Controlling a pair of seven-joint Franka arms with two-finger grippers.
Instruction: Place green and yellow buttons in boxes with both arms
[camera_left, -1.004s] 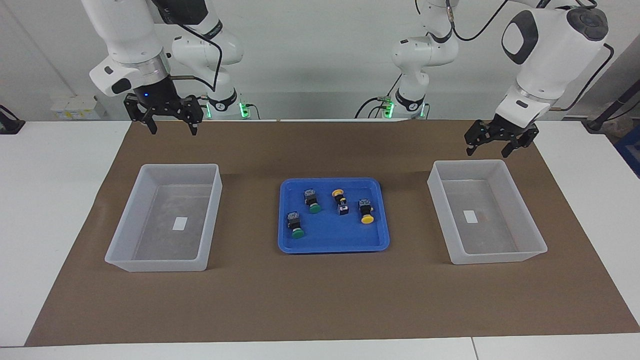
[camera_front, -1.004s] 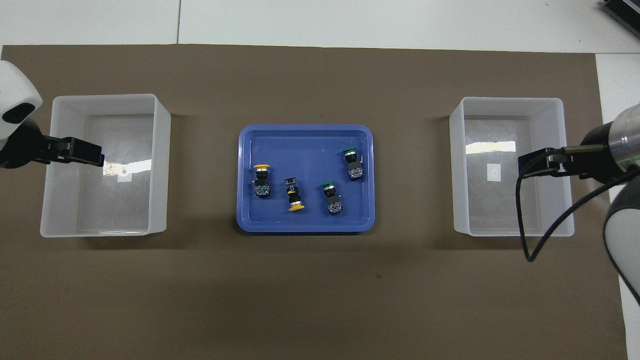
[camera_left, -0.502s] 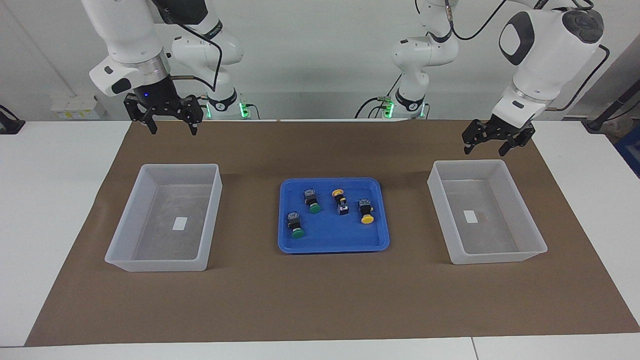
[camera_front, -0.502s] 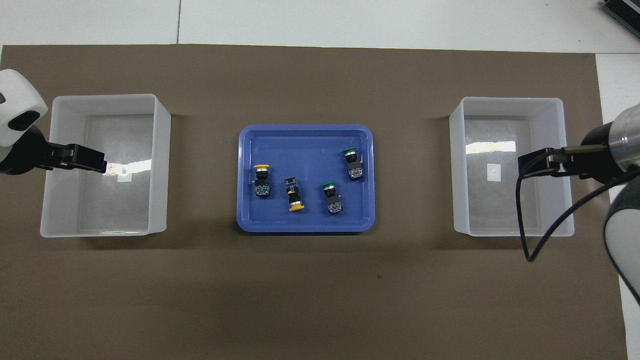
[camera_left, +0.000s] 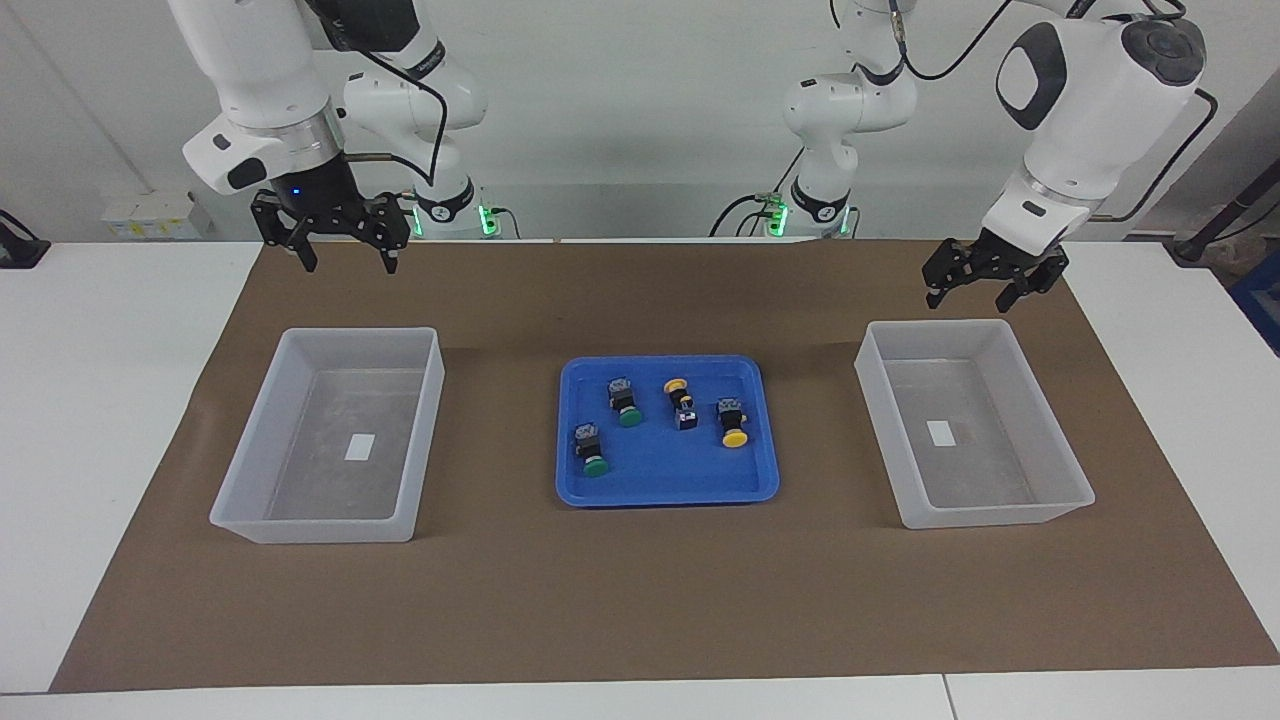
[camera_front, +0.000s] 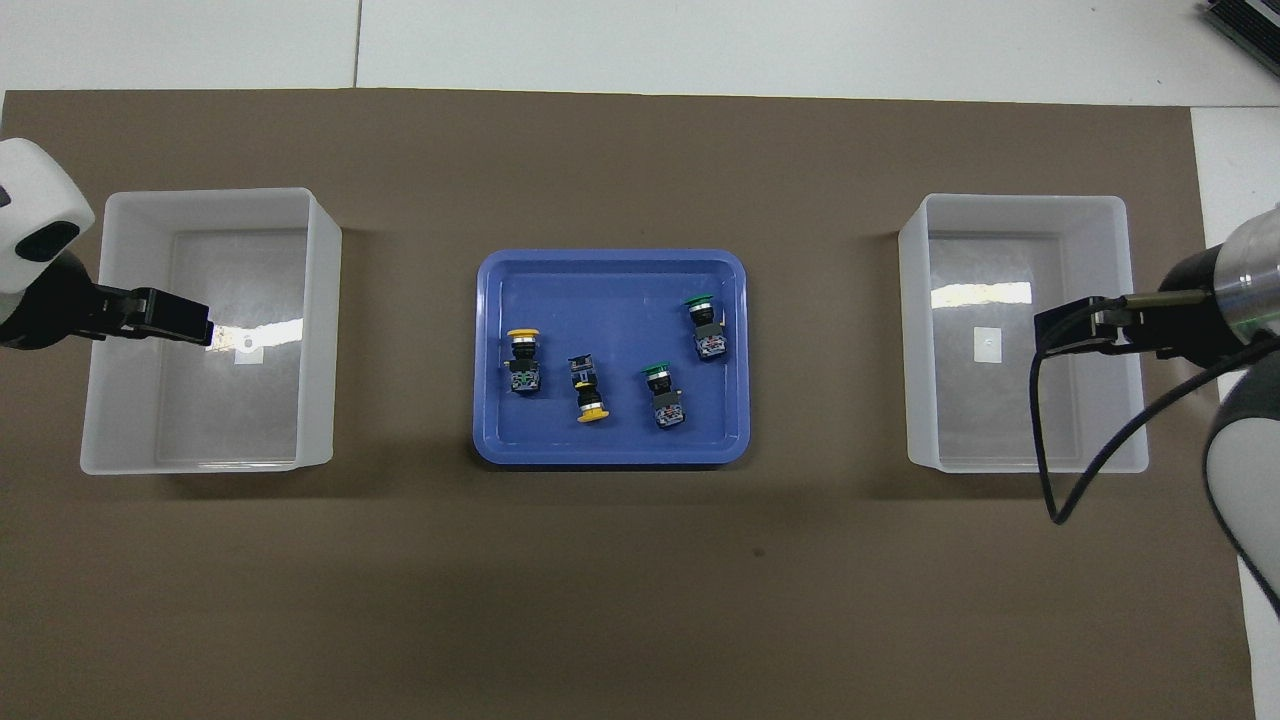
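Two green buttons (camera_left: 629, 417) (camera_left: 595, 465) and two yellow buttons (camera_left: 676, 385) (camera_left: 735, 438) lie on their sides in the blue tray (camera_left: 665, 485). From overhead the green buttons (camera_front: 698, 301) (camera_front: 655, 371) lie toward the right arm's end of the tray, the yellow buttons (camera_front: 523, 334) (camera_front: 592, 413) toward the left arm's end. One box (camera_left: 360, 335) (camera_front: 1015, 200) sits at the right arm's end and the other box (camera_left: 935, 327) (camera_front: 215, 195) at the left arm's end, each bare but for a label. My right gripper (camera_left: 347, 258) (camera_front: 1045, 330) and left gripper (camera_left: 968, 300) (camera_front: 200, 325) hang open and empty, high over their boxes.
A brown mat (camera_left: 640, 600) covers the white table (camera_left: 100, 400) and everything stands on it. The tray (camera_front: 610, 290) sits midway between the two boxes. A black cable (camera_front: 1040, 440) loops down from the right arm over its box.
My left gripper has barely moved. The right gripper has barely shifted. The buttons have not moved.
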